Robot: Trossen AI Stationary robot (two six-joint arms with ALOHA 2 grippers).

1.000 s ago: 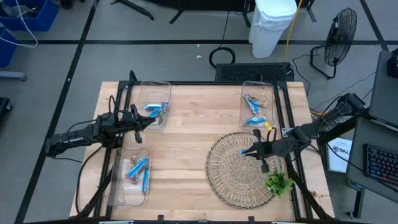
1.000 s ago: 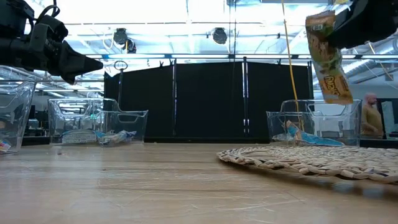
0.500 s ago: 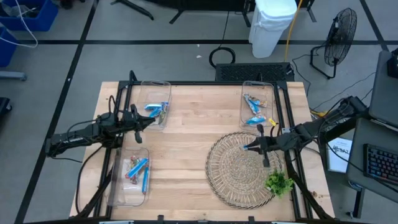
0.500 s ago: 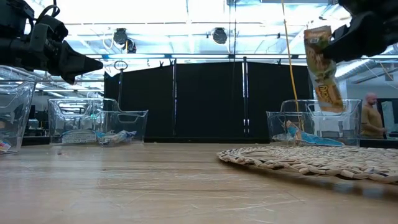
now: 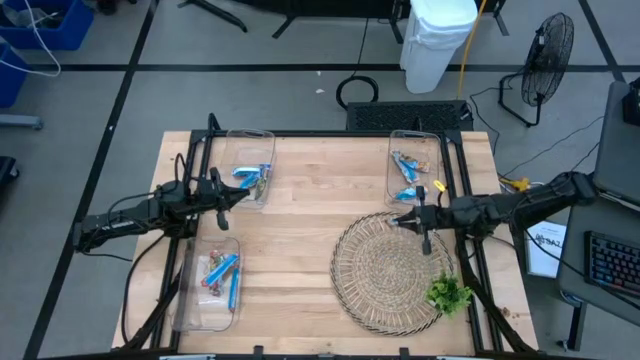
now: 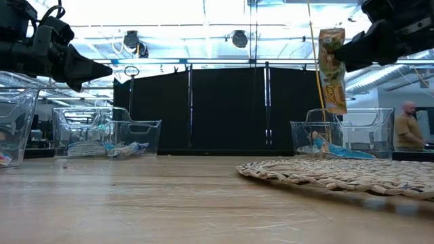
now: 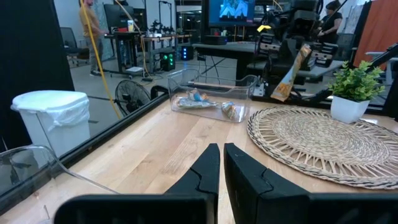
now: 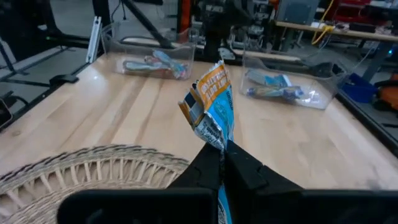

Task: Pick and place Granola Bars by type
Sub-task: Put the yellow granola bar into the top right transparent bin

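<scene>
My right gripper point(image 5: 400, 220) is shut on a multicoloured granola bar point(image 6: 332, 71), in the air over the far edge of the woven mat point(image 5: 385, 285). Just beyond it stands the far right bin point(image 5: 391, 150), which holds blue bars point(image 5: 408, 172). More bars lie in the far left bin point(image 5: 236, 140) and the near left bin point(image 5: 186, 300). My left gripper point(image 5: 243, 192) is shut on nothing. It points level over the table beside the far left bin. My right gripper pinches the bar's wrapper point(image 8: 219, 138) between its two fingertips, in the bar's upper part. The fingers come about level from the table's right side. The bar hangs nearly upright below and beyond the fingertips, clear of the mat.
A small green potted plant point(image 5: 449, 293) stands at the mat's near right edge. Bare wooden table point(image 5: 300, 240) lies between the left bins and the mat. A person point(image 6: 409, 129) shows in the room behind the table.
My right gripper has swung with the bar from over the mat toward the table's far edge and the far right bin, staying about level. It stays shut on the bar. The bar, slanted before, now hangs nearly upright.
</scene>
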